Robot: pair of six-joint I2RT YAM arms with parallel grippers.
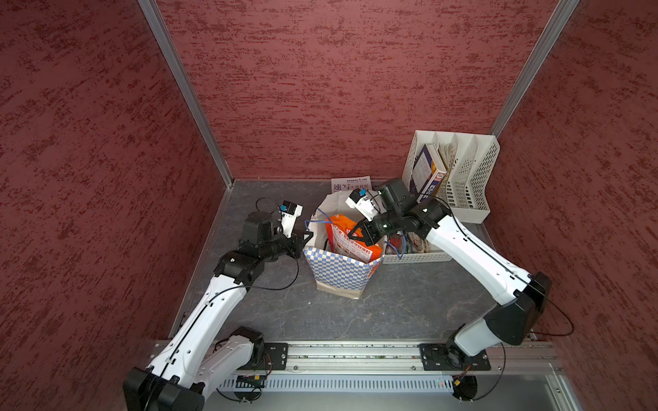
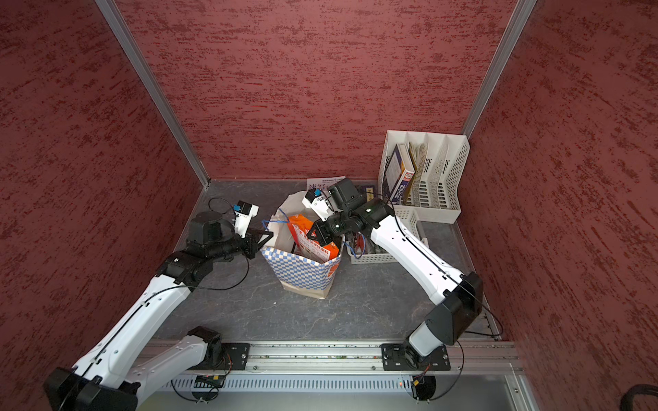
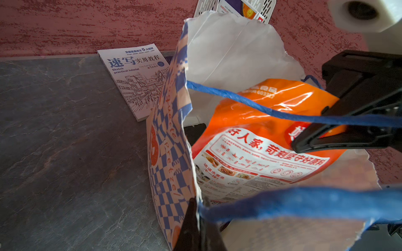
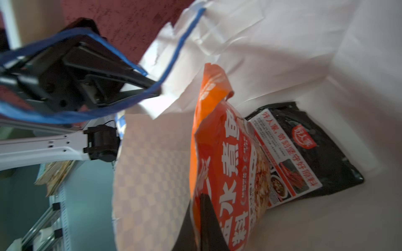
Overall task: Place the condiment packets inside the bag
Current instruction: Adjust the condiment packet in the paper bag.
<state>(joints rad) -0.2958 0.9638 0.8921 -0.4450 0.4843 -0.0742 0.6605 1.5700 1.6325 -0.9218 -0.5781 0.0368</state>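
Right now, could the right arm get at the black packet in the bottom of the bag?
Probably not. The right end effector is shut on the orange packet, which hangs in the mouth of the bag, over the black packet. The left end effector holds that mouth open.

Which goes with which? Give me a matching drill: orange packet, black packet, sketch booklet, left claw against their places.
1 orange packet
2 black packet
3 sketch booklet
4 left claw

A on the table behind the bag
B shut on the bag's rim
C held by the right claw in the bag's mouth
D on the bag's floor

Pairs: 1-C, 2-D, 3-A, 4-B
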